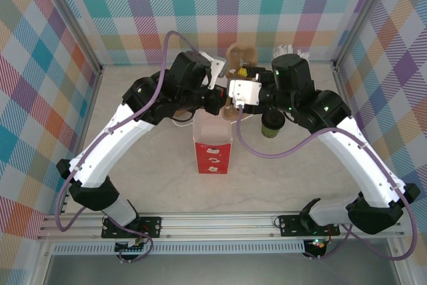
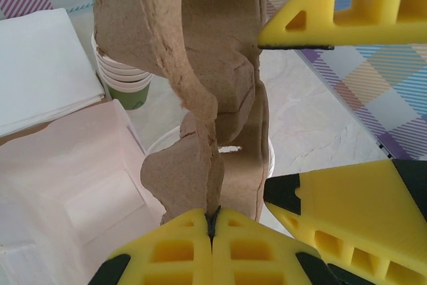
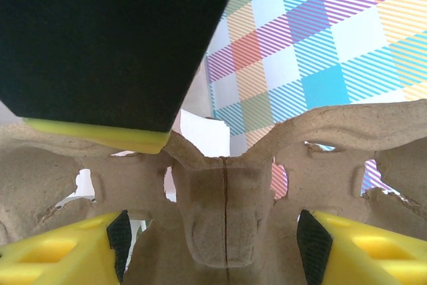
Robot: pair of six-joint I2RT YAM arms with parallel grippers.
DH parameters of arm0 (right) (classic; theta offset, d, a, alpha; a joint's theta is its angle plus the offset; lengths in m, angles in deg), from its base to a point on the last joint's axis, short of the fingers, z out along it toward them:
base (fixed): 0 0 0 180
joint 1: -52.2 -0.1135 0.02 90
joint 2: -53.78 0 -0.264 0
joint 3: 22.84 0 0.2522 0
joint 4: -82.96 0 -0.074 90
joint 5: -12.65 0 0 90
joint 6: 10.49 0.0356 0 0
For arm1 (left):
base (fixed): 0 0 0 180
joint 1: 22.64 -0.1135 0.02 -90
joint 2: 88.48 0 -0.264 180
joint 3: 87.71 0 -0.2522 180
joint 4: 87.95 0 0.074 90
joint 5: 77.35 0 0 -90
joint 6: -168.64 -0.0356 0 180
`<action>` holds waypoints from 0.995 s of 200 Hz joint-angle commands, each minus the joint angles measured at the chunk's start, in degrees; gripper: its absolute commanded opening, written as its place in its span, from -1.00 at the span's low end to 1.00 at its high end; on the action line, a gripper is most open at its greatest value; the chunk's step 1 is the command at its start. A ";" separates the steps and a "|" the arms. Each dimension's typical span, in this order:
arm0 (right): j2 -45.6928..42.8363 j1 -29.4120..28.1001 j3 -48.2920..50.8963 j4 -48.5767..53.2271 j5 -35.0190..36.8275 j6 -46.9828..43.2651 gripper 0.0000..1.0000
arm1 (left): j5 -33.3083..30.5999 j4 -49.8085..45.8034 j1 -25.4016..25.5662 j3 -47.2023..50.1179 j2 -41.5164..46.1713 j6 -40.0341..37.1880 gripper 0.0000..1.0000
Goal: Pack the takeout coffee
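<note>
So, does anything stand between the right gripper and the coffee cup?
Yes. The cardboard tray sits inside the right gripper, and the left gripper pinches it. The coffee cup stands apart, by the right arm.

Takeout coffee [image 1: 271, 127] partly behind right arm [image 1: 347, 143]

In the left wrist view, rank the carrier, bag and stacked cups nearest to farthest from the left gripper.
From the left gripper:
1. Carrier: clamped in it, straight ahead.
2. Bag: close on the left, open top.
3. Stacked cups: farther back on the left, beyond the bag.
</note>
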State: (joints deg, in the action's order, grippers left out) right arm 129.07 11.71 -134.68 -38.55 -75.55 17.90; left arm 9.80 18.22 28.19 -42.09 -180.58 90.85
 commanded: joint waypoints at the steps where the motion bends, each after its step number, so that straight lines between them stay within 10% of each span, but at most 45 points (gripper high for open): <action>1: 0.83 0.86 -0.87 1.06 -2.06 1.05 0.36 | 2.66 1.39 0.85 -0.59 1.65 -1.15 -1.00; 199: 0.76 5.42 2.02 -1.02 -12.44 3.79 0.14 | 5.22 4.96 0.85 3.81 3.24 -3.06 -1.00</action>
State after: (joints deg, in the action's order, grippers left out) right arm 129.00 17.04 -131.91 -38.75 -84.80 20.66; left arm 14.35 21.10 28.30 -38.90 -177.45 89.26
